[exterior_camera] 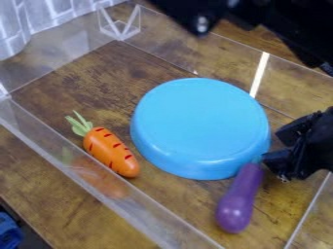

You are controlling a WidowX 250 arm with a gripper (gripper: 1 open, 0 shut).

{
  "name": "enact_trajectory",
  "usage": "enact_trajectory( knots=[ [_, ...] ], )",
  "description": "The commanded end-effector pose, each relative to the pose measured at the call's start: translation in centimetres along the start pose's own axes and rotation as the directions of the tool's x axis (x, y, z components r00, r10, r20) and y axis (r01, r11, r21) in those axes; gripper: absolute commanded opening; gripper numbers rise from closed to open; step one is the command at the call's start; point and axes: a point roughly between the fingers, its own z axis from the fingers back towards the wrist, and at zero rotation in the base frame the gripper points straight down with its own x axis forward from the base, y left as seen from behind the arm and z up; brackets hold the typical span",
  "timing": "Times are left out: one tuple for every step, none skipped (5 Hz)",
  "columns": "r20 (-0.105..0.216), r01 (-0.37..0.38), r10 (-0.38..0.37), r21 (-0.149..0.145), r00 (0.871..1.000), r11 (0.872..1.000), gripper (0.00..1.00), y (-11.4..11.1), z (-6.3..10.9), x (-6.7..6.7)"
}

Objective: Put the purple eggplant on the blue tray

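A glossy, smooth purple eggplant (240, 200) and a matt, light-blue plastic tray (202, 128) sit on a worn, dark wooden tabletop (124, 83) with visible grain. Clear, shiny plastic walls (58, 146) surround them. The orange carrot (109, 150) looks smooth plastic; the gripper (294, 154) is matt black.

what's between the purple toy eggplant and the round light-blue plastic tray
Nothing visible. The glossy purple toy eggplant lies on the wooden table right beside the round light-blue plastic tray, its upper end at the rim. The black gripper is at that end.
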Motion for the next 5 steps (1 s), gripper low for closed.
enact_trajectory(
  knots=[
    [-0.018,-0.017,0.016,-0.025,1.0,1.0,1.0,0.7,-1.4,-1.0],
    [-0.03,-0.012,0.011,-0.032,1.0,0.999,1.0,1.0,-1.5,-1.0],
    [-0.044,-0.004,0.002,-0.045,0.999,0.999,1.0,1.4,-1.5,-0.9],
    [-0.055,0.006,-0.009,-0.056,0.998,0.998,1.0,1.7,-1.4,-0.8],
    [-0.063,0.017,-0.021,-0.07,0.998,0.997,1.0,2.0,-1.4,-0.6]
  ],
)
